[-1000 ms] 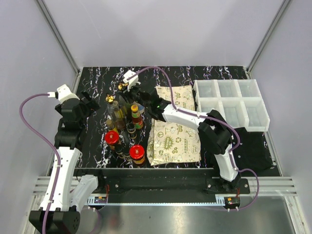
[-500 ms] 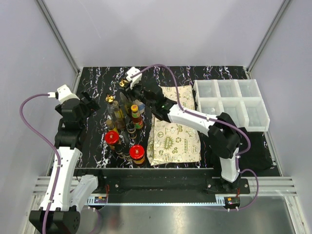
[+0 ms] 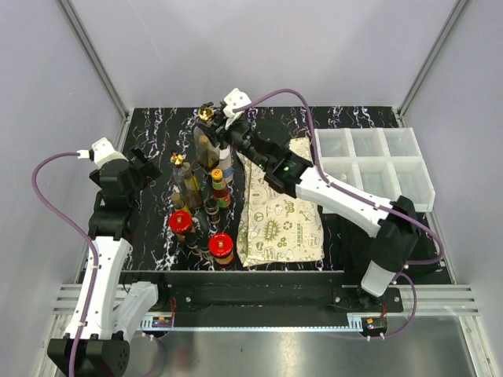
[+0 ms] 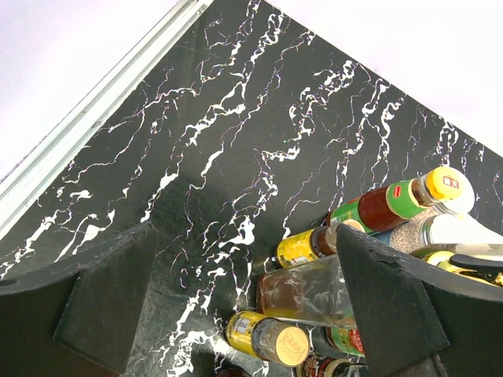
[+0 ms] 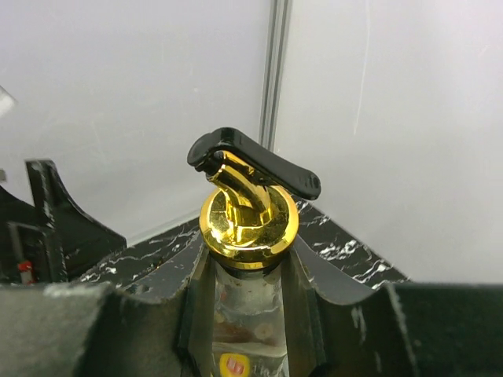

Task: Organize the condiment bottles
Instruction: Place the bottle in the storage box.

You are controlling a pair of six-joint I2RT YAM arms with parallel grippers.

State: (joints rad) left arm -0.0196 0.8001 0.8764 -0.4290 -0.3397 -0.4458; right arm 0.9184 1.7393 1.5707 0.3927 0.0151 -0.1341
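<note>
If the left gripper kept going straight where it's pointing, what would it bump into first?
Probably the wall behind the table: the open left gripper points nearly level, well above the tabletop. The cluster of small condiment bottles stands lower down, off to the side.

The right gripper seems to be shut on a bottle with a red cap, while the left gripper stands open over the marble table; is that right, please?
Not quite: the right wrist view shows the right gripper shut on a bottle whose cap is gold with a black lever, not red. The left gripper does stand open over the marble table.
</note>
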